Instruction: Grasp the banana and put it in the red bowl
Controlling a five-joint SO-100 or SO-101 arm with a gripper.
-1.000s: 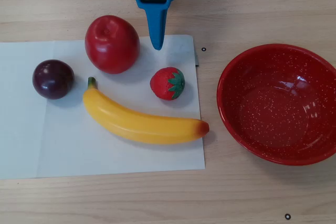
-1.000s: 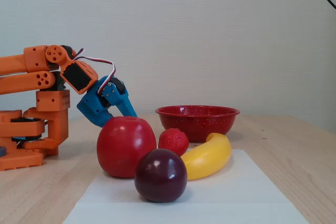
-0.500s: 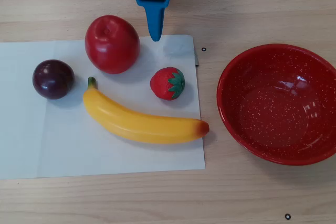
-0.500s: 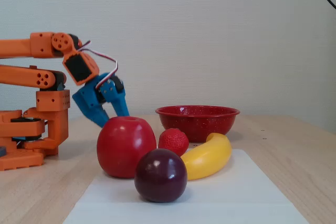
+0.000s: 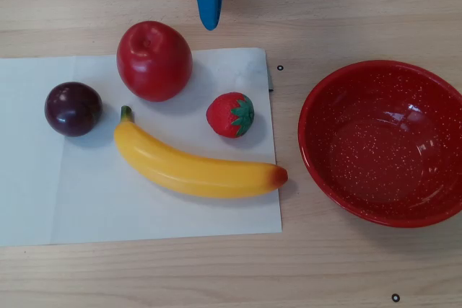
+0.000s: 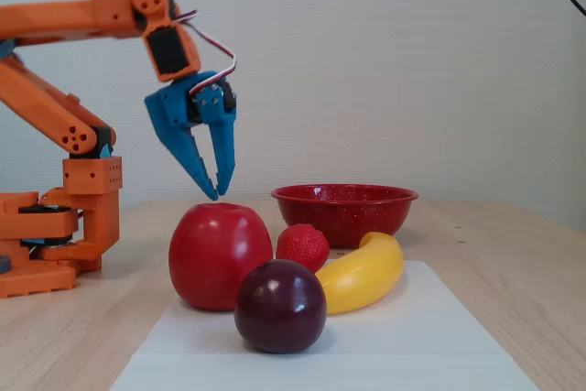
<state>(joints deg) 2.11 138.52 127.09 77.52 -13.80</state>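
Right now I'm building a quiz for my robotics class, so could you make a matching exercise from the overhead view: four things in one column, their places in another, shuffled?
Things:
1. long glossy yellow plastic banana
2. large speckled red bowl
3. dark purple round plum
4. blue plastic pincer

Places:
A. off the white paper sheet, at right
B. top edge, above the paper
C. paper's left part
D. lying lowest on the paper

Pairs: 1-D, 2-A, 3-C, 4-B

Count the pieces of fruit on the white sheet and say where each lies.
4, all seen in the overhead view: apple at the sheet's top edge, plum left, strawberry right of centre, banana across the middle below them. Nothing seems hidden.
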